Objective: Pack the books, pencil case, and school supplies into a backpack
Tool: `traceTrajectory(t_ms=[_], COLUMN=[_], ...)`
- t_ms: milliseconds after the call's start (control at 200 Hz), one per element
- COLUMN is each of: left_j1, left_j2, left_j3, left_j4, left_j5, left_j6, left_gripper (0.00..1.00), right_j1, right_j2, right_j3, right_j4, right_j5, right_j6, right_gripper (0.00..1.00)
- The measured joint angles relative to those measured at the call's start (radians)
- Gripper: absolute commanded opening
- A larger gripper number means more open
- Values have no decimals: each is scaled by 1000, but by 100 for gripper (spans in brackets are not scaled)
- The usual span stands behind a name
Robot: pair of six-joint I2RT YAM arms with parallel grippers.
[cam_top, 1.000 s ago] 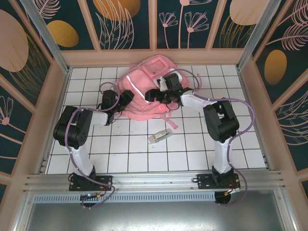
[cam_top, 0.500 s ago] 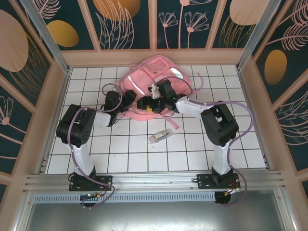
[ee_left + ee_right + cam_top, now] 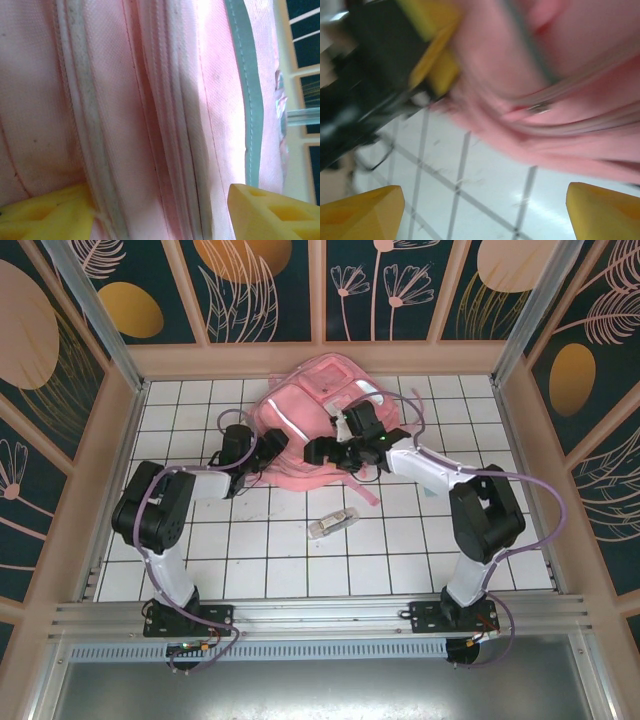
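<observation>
Tiled tabletop (image 3: 280, 560) — left gripper (image 3: 160, 210) spread against backpack (image 3: 300, 405), right gripper (image 3: 485, 212) spread, empty

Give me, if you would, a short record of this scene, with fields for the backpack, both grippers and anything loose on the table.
backpack: pink, lying at the far middle of the tiled table
left gripper: open, straddling the backpack's seams
right gripper: open, above tiles at the backpack's edge
transparent box: loose on the tiles, apart from the backpack

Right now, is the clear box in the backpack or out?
Out: the clear box lies on the white tiles, apart from the backpack.
</observation>
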Motion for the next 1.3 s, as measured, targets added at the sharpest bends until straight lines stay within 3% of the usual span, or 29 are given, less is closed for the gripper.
traceTrajectory(t_ms=[185,400,695,1026,1301], left_j1=[-29,-132,-199,-208,-225], left_j2=[-90,-91,-22,51,51], left_j3=[21,156,301,362,367], left_j4=[-181,-440,-635,-715,-726], left_j5=[-10,-58,-115,-142,-133], left_j6=[130,363,583,657,652], left_gripper=[60,48,48,48,54], right_j1=[-4,-33,-142,-154,-159], right_j2=[18,57,159,273,304], right_j3=[9,15,97,223,249], right_j4=[35,50,107,106,105], right_j5=[87,246,294,274,251], right_j6=[-4,35,78,83,86], right_gripper=[86,90,91,91,91])
